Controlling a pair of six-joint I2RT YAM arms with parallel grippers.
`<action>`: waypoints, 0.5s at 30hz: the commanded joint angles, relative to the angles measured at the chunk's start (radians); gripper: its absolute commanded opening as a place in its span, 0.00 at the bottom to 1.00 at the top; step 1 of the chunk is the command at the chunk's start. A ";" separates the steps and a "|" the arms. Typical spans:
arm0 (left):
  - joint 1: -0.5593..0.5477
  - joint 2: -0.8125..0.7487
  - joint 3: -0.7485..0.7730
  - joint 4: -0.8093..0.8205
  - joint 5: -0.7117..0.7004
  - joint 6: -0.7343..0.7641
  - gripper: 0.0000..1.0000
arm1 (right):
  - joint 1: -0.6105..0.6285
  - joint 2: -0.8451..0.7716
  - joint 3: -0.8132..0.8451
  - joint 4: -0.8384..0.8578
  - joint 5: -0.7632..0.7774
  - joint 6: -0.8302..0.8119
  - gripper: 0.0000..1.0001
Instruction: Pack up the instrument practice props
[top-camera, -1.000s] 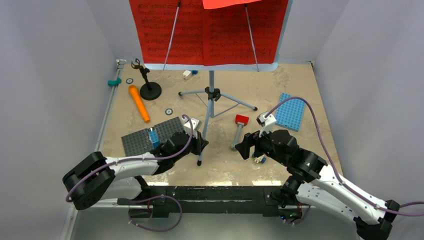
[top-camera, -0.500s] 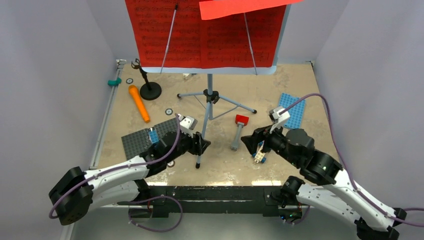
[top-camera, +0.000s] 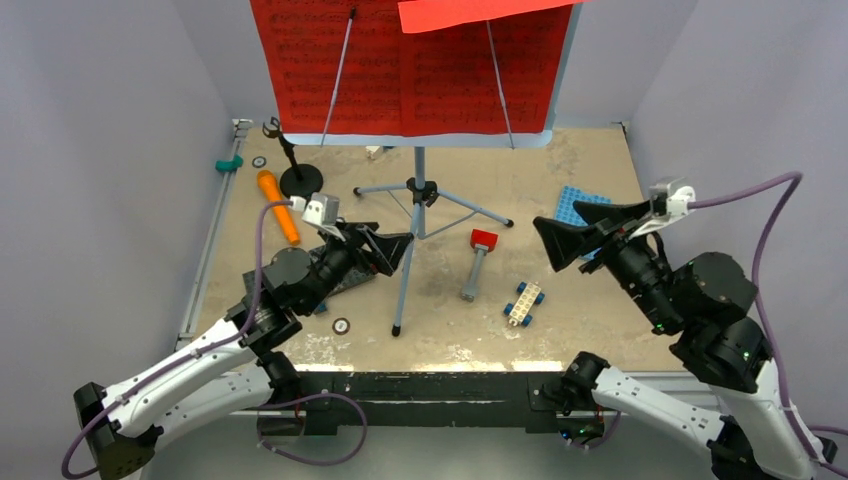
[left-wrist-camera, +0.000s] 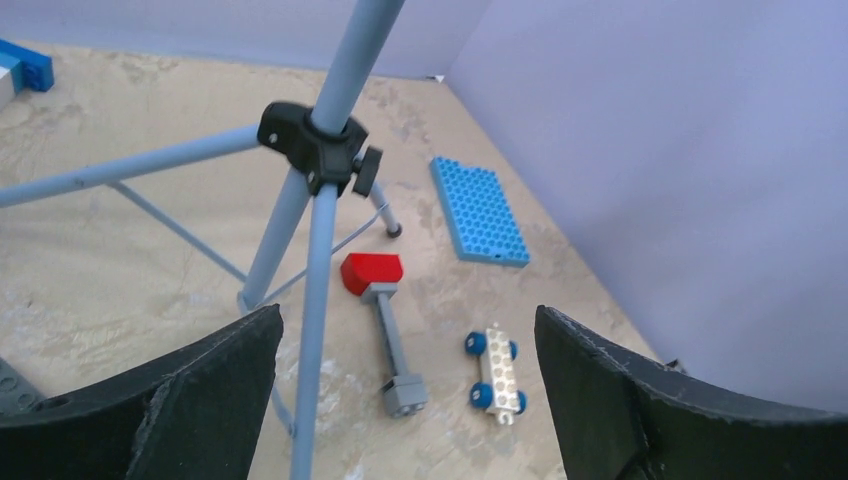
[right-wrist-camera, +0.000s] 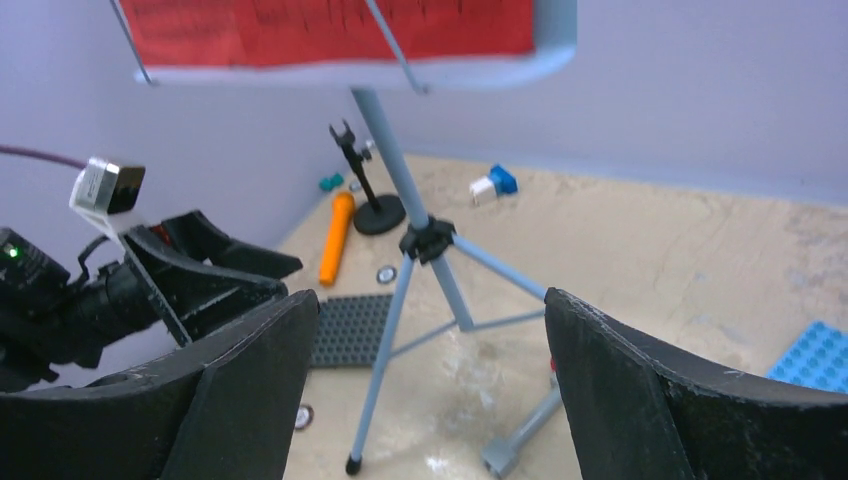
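Steadiness counts: with the music stand (top-camera: 419, 187) upright between the left gripper (top-camera: 398, 248) and right gripper (top-camera: 550, 245), both spread wide and holding nothing, the pole (left-wrist-camera: 352, 55) just ahead of the left jaws wants a square, centred grip lest its top-heavy red pages (top-camera: 400, 70) tip it.

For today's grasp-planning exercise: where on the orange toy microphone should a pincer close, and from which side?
Probably mid-handle, from above. The orange toy microphone lies flat, so its narrow width can be straddled. Its far end sits close to the mic stand base, so grip nearer the near end.
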 joint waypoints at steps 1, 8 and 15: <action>0.000 0.004 0.150 -0.045 0.097 -0.051 1.00 | -0.045 0.090 0.136 0.061 -0.024 -0.019 0.87; -0.001 0.103 0.470 -0.151 0.308 -0.112 0.99 | -0.224 0.278 0.416 0.050 -0.259 0.042 0.81; -0.003 0.087 0.605 -0.127 0.300 -0.063 1.00 | -0.329 0.381 0.546 0.054 -0.371 0.063 0.80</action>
